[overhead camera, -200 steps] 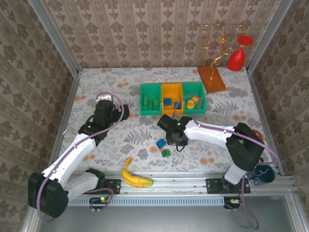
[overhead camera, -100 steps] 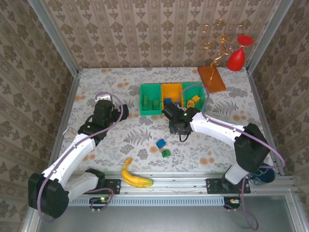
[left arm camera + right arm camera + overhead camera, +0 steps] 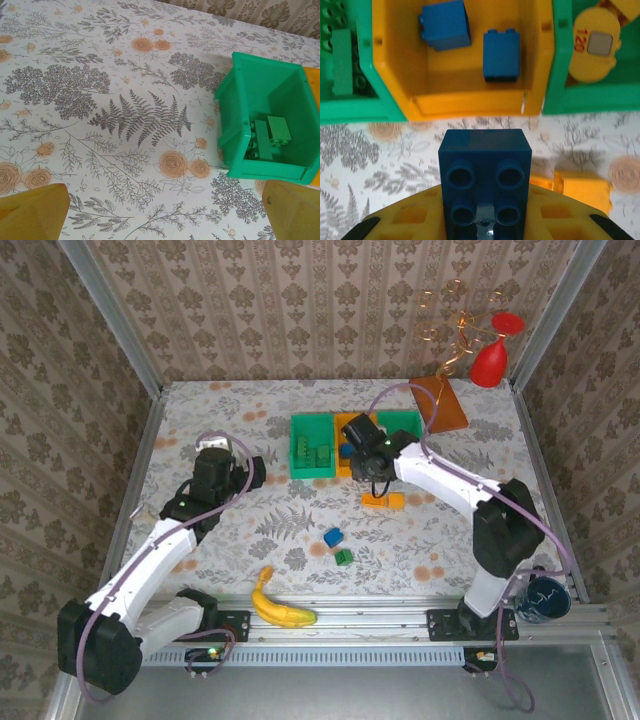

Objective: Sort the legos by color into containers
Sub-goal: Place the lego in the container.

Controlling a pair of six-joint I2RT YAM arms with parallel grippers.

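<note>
**A:** What is moving, compared with half a second ago?

**B:** The right gripper (image 3: 368, 460) is travelling away from the arm bases. It is leaving the open table (image 3: 250, 530) and arriving at the near edge of the orange bin (image 3: 470, 106). The left gripper (image 3: 254, 468) is staying where it was.

**A:** Is the right one carrying anything?

**B:** Yes. Its jaws are pinching a blue brick (image 3: 485, 180), studded face toward the wrist camera. The brick is hanging just short of the orange bin's front wall, not yet over the opening.

**A:** Is that the right bin for it?

**B:** It is looking that way. Two blue bricks (image 3: 445, 25) are already lying inside it. Green bricks (image 3: 272, 135) are sitting in the left green bin (image 3: 240, 95), and orange pieces (image 3: 595, 45) in the right green bin (image 3: 585, 104).

**A:** And the left gripper's jaws?

**B:** They are spread wide with nothing between them, pointing down at the table beside the left green bin.

**A:** What is still waiting to be sorted?

**B:** Two orange bricks are lying just beside the right gripper. A loose blue brick (image 3: 333, 537) and a loose green brick (image 3: 343, 557) are lying nearer the bases. I am judging that a short push forward is needed before release; letting go here would be dropping the brick outside the wall.
</note>
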